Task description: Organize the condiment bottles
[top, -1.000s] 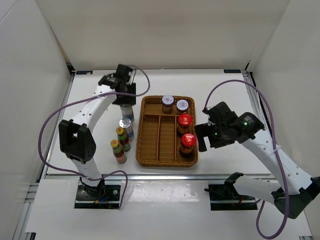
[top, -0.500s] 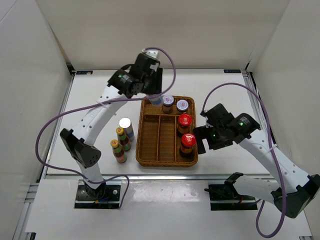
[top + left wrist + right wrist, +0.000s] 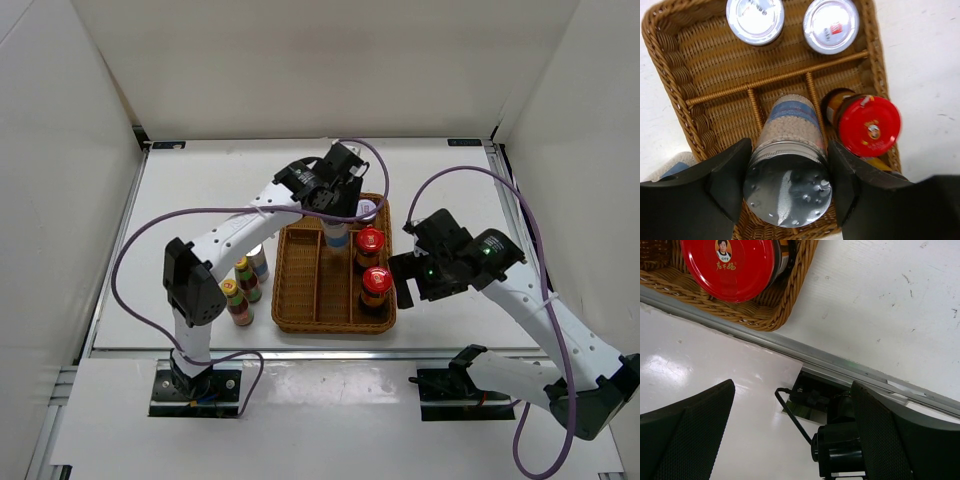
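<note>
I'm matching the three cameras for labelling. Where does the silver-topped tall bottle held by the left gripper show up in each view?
Top external: the silver-topped tall bottle is at centre frame, over the wicker tray.
Left wrist: bottom centre, lid toward the camera, clamped in the left gripper.
Right wrist: not in it.
Shared landmark: the tray, seen in all three, only its corner at top left in the right wrist view.
</note>
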You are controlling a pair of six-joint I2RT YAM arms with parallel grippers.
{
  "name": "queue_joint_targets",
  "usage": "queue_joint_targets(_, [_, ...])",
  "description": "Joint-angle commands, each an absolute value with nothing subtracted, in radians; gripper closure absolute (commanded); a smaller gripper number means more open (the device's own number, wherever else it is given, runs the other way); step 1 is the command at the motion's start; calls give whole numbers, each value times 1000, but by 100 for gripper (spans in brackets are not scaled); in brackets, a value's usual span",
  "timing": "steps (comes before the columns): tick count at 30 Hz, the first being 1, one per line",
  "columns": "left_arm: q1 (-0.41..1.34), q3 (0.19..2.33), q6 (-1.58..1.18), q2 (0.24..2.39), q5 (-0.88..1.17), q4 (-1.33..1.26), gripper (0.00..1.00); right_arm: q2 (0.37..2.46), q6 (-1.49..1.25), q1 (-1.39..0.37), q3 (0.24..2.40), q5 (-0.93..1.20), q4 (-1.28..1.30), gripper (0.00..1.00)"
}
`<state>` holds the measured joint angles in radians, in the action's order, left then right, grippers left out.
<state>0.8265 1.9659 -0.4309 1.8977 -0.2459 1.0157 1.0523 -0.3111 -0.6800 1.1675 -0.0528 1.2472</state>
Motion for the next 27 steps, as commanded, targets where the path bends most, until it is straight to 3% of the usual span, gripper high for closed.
queue_joint_targets(1, [821,1947,-445,1881,-253,944,88,1034,-319,-678,1167,-71,1246,0])
queue_joint_targets(7, [821,1893,-445,1914,-235,919,78,1034,-319,-678,1167,-80,1246,0])
queue_joint_targets(10, [821,1893,-445,1939,-235,929,59,1034,-319,-678,1167,-80,1246,0])
queue_joint_targets(11, [821,1893,-445,1948,-235,930,36,1034,-319,-678,1167,-80,1246,0])
queue_joint_targets(12, [821,1893,-454,1948,-235,942,28,1034,-319,-678,1167,-80,1246,0])
queue_joint_targets(17, [821,1952,-454,1957,-256,1012,0,1043,-319,-678,1167,-80,1246,0])
queue_joint_targets(23, [753,2143,-430,1915,-415,1216,0,1034,-319,-678,1149,-69,1246,0])
queue_joint_targets(27, [672,2073,-430,1781,-442,1252,0,1034,-319,-678,1149,-69,1235,0])
